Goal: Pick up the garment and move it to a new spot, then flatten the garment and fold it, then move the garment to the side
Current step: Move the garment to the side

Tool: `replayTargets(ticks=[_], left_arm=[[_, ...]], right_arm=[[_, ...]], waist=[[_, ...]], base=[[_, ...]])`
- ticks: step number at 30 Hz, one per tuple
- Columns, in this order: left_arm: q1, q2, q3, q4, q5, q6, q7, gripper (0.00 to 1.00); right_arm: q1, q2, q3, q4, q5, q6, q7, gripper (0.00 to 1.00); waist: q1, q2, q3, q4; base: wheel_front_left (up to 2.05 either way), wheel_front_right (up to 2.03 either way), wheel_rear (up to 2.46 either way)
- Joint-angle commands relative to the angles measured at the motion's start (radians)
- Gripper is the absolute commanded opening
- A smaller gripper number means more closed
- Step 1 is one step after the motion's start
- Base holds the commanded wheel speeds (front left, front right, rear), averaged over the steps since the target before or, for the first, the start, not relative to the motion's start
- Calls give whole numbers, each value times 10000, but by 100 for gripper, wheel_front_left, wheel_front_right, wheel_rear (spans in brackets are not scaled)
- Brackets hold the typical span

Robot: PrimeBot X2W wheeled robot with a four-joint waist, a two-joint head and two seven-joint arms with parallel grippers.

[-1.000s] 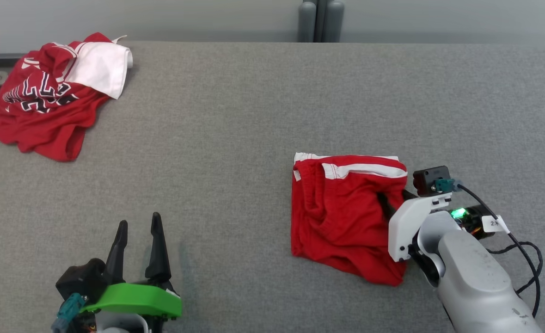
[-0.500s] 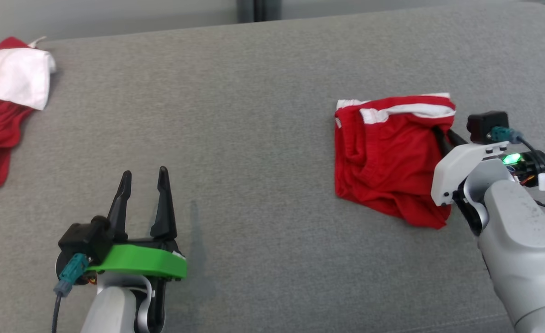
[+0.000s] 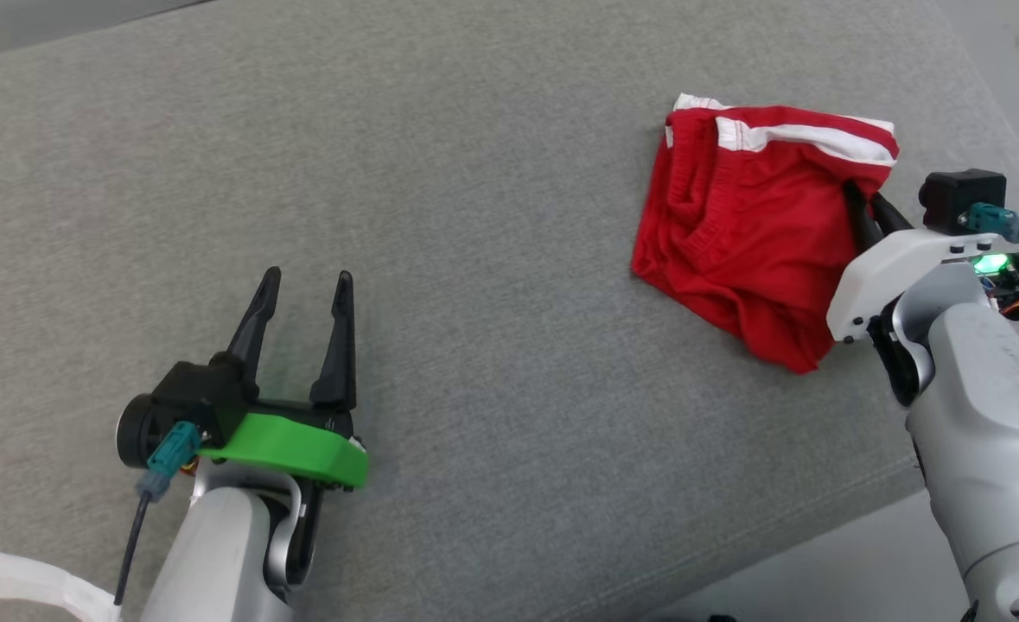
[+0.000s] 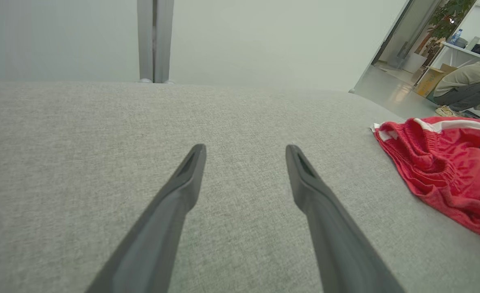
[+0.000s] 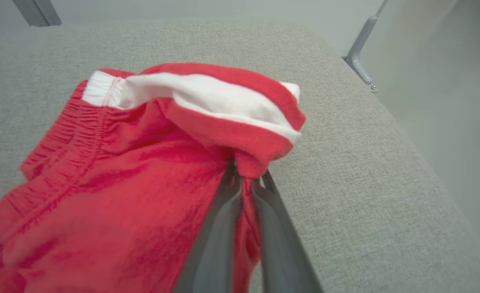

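Now — right pincer (image 5: 248, 179) tight on red garment (image 3: 751, 225) w/ white band (image 3: 807, 138); left pincer (image 3: 306, 285) apart.

Counted across the views are one red garment (image 3: 751, 233) with a white band, one grey tabletop (image 3: 474, 173), two grippers, namely the left gripper (image 3: 308, 275) and the right gripper (image 5: 246, 183), each with two dark fingers (image 4: 174, 203), making four in all, one crouching person (image 4: 465, 83) and one white strip (image 3: 34, 583).

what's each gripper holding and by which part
The right gripper is shut on the folded red fabric shorts, pinching a bunched fold at their edge beneath the white stripe. The left gripper is open, holding nothing.
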Motion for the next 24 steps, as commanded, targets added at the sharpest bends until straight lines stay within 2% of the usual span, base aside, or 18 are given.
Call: replayTargets(ticks=[1, 9, 15, 19, 24], left_arm=[[-175, 149, -28, 36, 21, -38, 18, 100], [-231, 232, -182, -75, -122, -15, 51, 100], [-244, 297, -170, -383, -160, 74, 103, 100], [-313, 273, -262, -774, -195, 143, 77, 100], [-315, 143, -276, -1054, -257, 217, 39, 100]], right_arm=[[-147, 40, 10, 102, 42, -18, -118, 0], [-826, 6, 58, 574, -256, -18, -401, 0], [-1858, -504, 55, 1043, -511, -18, -202, 0], [-2877, -1953, -438, 1770, -890, -18, -99, 0], [-3231, -2943, -1052, 2124, -1183, -18, -166, 0]], waist=[[0, -1, 766, -857], [0, -1, 837, -420], [0, -1, 1104, 389], [0, -1, 1488, 1515], [0, -1, 1704, 2107]], base=[[0, 0, 0], [0, 0, 0], [0, 0, 0], [0, 0, 0], [0, 0, 0]])
